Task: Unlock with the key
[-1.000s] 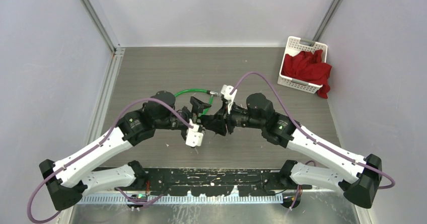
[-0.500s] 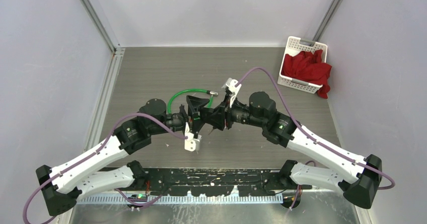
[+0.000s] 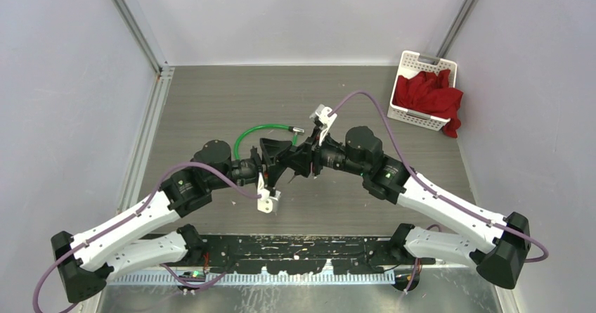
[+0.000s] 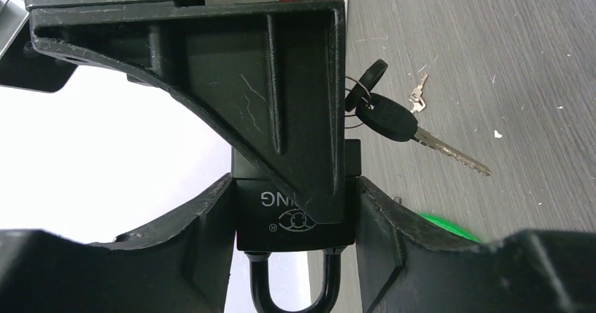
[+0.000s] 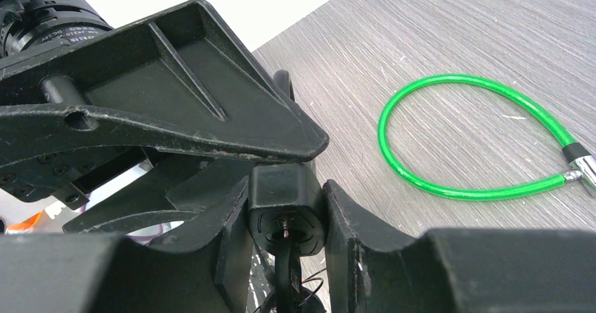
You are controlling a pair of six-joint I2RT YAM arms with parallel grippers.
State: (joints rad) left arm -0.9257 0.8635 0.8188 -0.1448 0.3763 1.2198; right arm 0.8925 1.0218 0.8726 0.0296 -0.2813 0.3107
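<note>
Left gripper [image 4: 294, 214]: fingers are pressing both flat sides of the lock body [image 4: 281, 218], clamped on it as far as the wrist view shows. The shackle [image 4: 295, 293] is pointing back toward its palm.

Right gripper [image 5: 284, 214]: jaws are clamping the same body from the opposite end, crosswise over the left fingers. The keyhole [image 5: 284, 223] is facing the right palm.

Just outside the left jaws' right finger, the key bunch [image 4: 390, 119] is hanging beside the body's far end, blade pointing outward. Cannot tell whether a key is seated.

Judgement: the right arm is nearer the keys.

Both arms are reaching inward, wrists meeting. The green cable [image 5: 478, 193] is lying on the table beyond.
</note>
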